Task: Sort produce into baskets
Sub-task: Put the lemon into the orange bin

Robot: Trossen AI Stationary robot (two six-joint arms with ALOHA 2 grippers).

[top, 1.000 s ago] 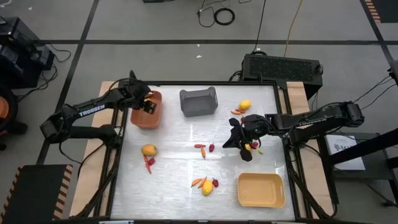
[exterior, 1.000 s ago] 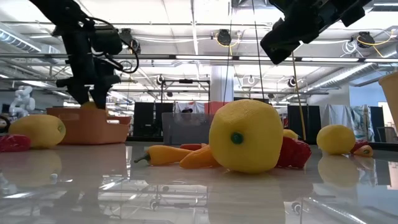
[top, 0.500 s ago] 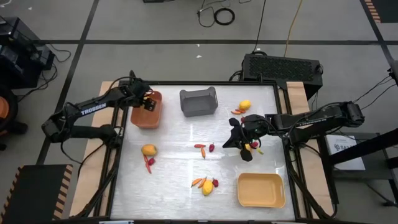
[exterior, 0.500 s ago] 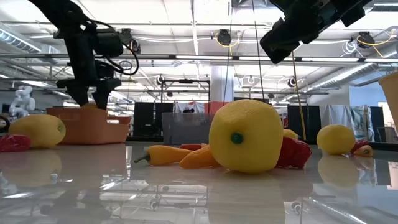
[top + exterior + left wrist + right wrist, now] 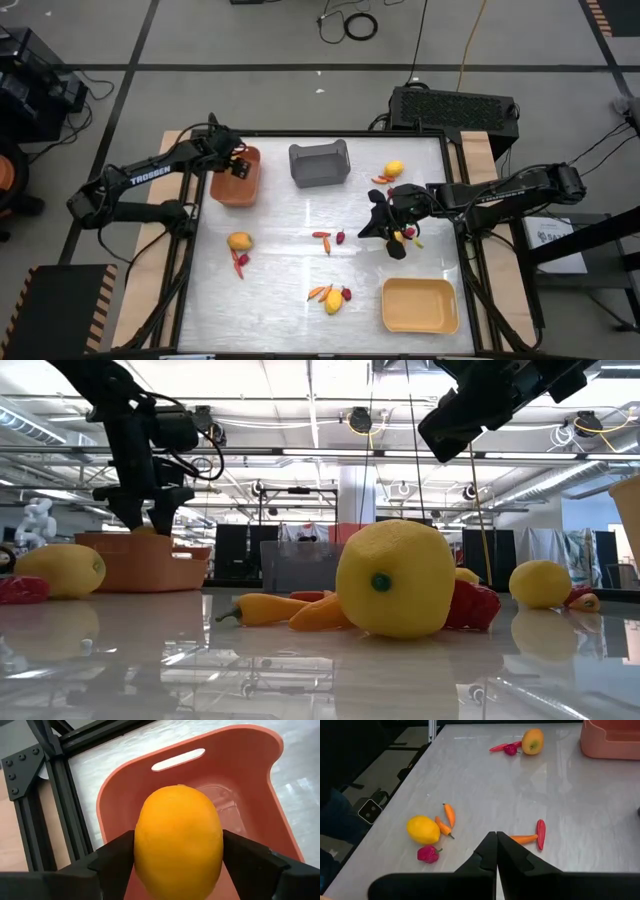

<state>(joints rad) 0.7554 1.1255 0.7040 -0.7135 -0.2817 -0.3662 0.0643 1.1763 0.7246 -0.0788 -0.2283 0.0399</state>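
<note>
Three baskets [image 5: 319, 164]; five yellow fruits [image 5: 239, 241] (one in left pincer [image 5: 178, 851]).

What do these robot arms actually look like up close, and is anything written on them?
Both arms are dark, nearly black, built of slim jointed segments. The left arm and the right arm each carry white lettering along a segment; on the left it reads TROSSEN. Each ends in a gripper, left gripper, right gripper, with two flat, angular black jaws.

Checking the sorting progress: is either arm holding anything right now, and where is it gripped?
The left gripper holds a yellow-orange fruit by its two sides, above the orange-brown basket. The right gripper is shut and empty.
</note>
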